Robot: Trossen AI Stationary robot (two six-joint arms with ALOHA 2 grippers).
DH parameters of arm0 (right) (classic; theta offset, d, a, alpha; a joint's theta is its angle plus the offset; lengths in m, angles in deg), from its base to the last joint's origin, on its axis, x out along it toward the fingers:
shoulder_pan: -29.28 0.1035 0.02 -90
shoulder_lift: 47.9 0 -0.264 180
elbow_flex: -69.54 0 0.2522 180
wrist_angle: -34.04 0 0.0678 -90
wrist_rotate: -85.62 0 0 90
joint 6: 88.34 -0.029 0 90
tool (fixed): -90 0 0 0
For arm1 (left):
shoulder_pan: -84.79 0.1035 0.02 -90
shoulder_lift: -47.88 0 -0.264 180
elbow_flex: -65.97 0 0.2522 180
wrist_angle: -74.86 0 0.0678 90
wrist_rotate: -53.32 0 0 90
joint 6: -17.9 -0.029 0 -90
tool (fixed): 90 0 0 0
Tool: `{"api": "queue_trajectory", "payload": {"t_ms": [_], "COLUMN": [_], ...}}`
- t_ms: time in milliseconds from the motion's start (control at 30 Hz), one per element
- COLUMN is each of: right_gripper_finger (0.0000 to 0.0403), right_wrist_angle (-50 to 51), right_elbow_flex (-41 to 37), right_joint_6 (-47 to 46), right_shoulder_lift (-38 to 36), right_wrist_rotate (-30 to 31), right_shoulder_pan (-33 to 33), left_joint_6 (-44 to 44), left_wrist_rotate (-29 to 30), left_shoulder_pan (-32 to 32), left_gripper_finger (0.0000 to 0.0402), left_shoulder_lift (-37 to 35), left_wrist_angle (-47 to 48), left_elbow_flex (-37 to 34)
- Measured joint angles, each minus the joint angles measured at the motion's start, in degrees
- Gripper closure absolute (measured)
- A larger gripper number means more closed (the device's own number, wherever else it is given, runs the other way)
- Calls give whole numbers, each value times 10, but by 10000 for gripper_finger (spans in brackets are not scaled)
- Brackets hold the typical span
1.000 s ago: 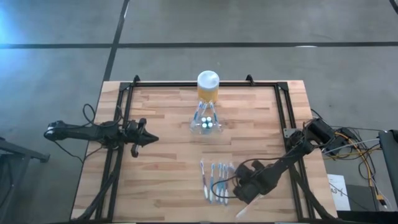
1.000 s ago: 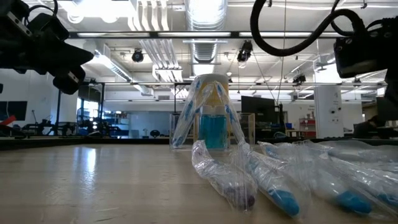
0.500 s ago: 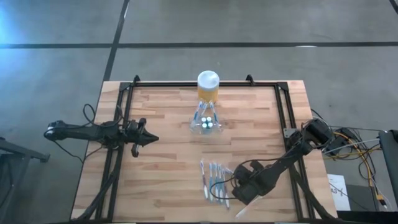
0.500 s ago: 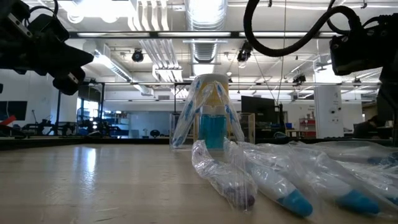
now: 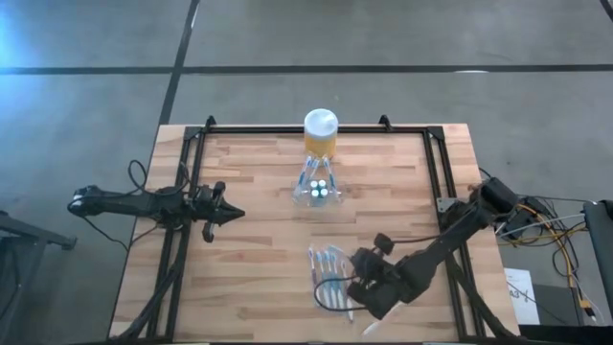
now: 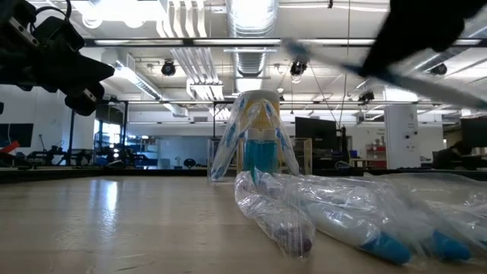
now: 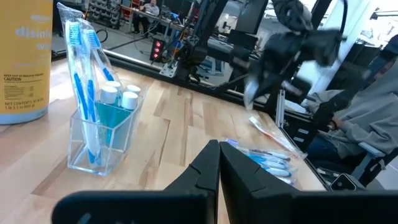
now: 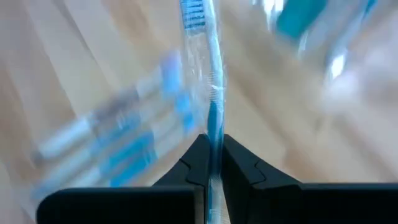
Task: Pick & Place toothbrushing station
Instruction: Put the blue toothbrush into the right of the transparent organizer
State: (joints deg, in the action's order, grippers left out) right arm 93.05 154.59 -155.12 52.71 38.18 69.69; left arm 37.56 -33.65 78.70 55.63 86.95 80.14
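Note:
The toothbrushing station (image 5: 317,188) is a clear holder with blue brushes, standing on the table in front of the yellow jar (image 5: 320,134); it also shows in the left wrist view (image 7: 102,134) and the low view (image 6: 255,152). Several plastic-wrapped toothbrushes (image 5: 324,273) lie near the table's near edge. My right gripper (image 5: 356,285) is above them, shut on one wrapped toothbrush (image 8: 208,74). My left gripper (image 5: 235,215) waits shut at the table's left side, holding nothing. My right gripper pinches the wrapped toothbrush's blue handle (image 8: 213,124) between its two fingers, through the clear wrapper. The fingers slant down from the table's right. The brush sticks out ahead of them, bristle head (image 8: 193,12) farthest away. The low view shows it blurred, high above the table.
A loose white wrapped piece (image 5: 369,326) lies at the near edge beside the right arm. A black frame (image 5: 192,172) runs along the table's left, far and right sides. Bare wood (image 5: 259,249) lies between the station and the pile.
My right gripper has risen from the pile and its wrist has turned and tipped. One wrapped toothbrush has come up with it, clear of the table. The remaining packets have shifted a little on the table.

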Motion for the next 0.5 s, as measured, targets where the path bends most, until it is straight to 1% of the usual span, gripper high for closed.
{"api": "queue_trajectory", "payload": {"t_ms": [67, 100, 200, 267, 333, 367, 400, 500], "right_gripper_finger": [385, 385, 385, 385, 385, 385, 385, 385], "right_wrist_angle": [-27, -54, -152, -243, -348, -407, -465, -646], "right_elbow_flex": [0, -3, -28, -57, -95, -120, -144, -227], "right_joint_6": [48, 80, 197, 288, 389, 437, 482, 583], "right_shoulder_lift": [-22, -36, -78, -103, -128, -142, -156, -187], "right_wrist_rotate": [54, 65, 71, 71, 54, 29, -14, -194], "right_shoulder_pan": [7, 7, -8, -24, -45, -56, -73, -131], "left_joint_6": [0, 0, -5, -9, -16, -19, -20, -22], "left_wrist_rotate": [0, 0, 0, 0, -1, -1, -1, -1], "left_shoulder_pan": [0, 0, 0, 0, 0, 0, 0, 0], "left_gripper_finger": [388, 388, 388, 388, 388, 388, 388, 388], "left_shoulder_lift": [0, 0, 0, 0, 0, 1, 2, 3], "left_wrist_angle": [0, 0, 0, 0, 1, 1, 1, 1], "left_elbow_flex": [0, 0, 0, 0, 0, 0, 0, 0]}}
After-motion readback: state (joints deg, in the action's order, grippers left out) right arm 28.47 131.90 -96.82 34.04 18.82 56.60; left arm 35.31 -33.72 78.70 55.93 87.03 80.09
